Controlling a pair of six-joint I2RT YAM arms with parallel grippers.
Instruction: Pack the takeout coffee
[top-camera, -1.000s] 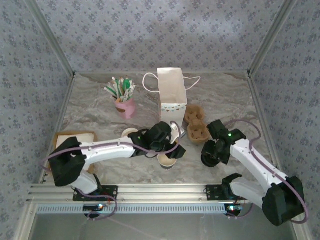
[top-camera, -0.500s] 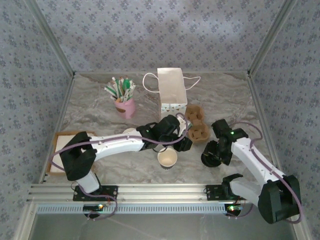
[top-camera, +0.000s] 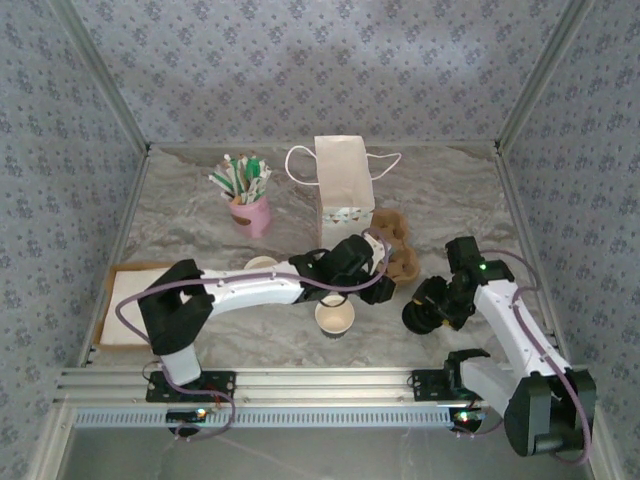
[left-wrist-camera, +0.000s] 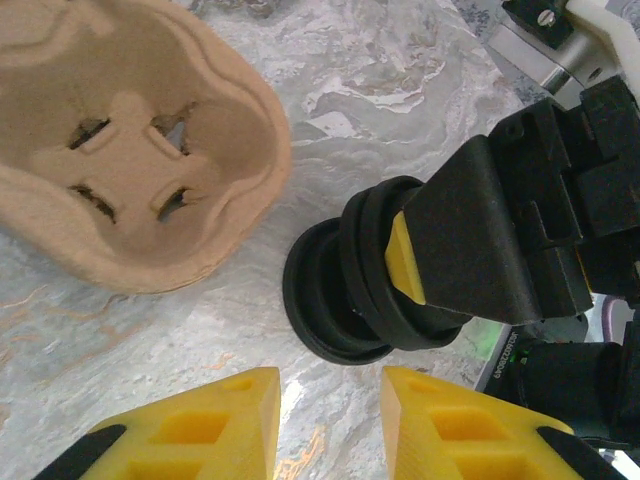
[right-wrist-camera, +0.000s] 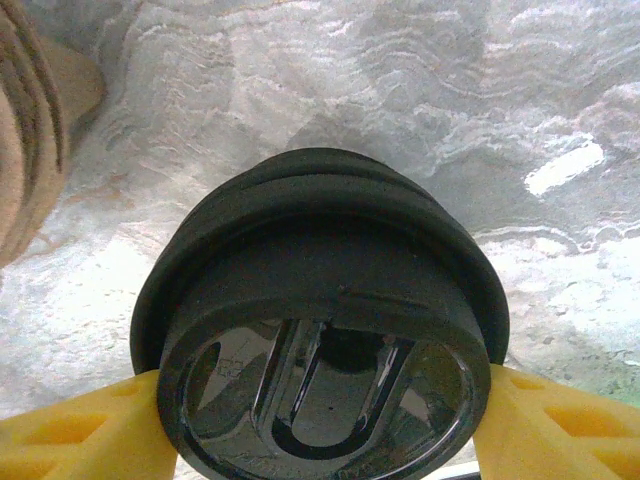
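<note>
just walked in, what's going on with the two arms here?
The right gripper is clamped on the black lid, holding it by its sides low over the table. The left gripper is reached across, jaws apart and empty, pointing at that lid with the brown cup carrier beside it. The paper cup stands uncovered on the table between the arms. Nothing is packed yet: the white paper bag stands upright at the back.
</note>
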